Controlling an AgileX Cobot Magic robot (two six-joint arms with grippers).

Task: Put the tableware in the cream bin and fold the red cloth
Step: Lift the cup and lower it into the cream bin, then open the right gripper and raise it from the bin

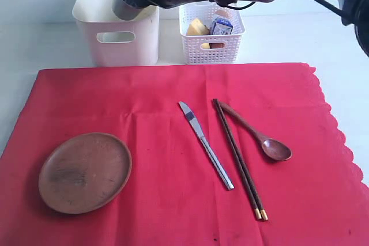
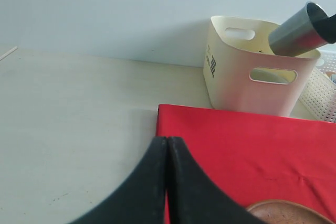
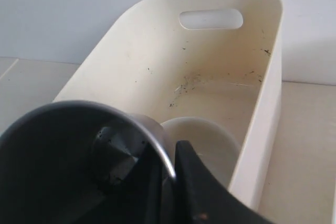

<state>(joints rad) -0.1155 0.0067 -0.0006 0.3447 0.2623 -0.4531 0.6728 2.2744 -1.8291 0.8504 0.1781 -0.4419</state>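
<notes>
My right gripper [image 3: 170, 163] is shut on the rim of the steel cup [image 1: 128, 1], one finger inside and one outside, holding it tilted over the cream bin [image 1: 98, 21]. The pale bowl [image 3: 207, 145] lies at the bottom of the bin. On the red cloth [image 1: 161, 90] rest the brown wooden plate [image 1: 85, 171], the silver knife [image 1: 205, 144], the dark chopsticks [image 1: 237, 156] and the wooden spoon [image 1: 262, 136]. My left gripper [image 2: 167, 141] is shut with nothing in it, above the cloth's corner [image 2: 173, 116]; the cup [image 2: 300, 30] and the bin [image 2: 236, 74] show beyond it.
A white lattice basket [image 1: 210, 47] with cheese [image 1: 197, 27] and a blue-white milk packet [image 1: 222, 25] stands right of the cream bin. The pale tabletop [image 2: 73, 103] runs bare beside the cloth. A wall lies close behind the bins.
</notes>
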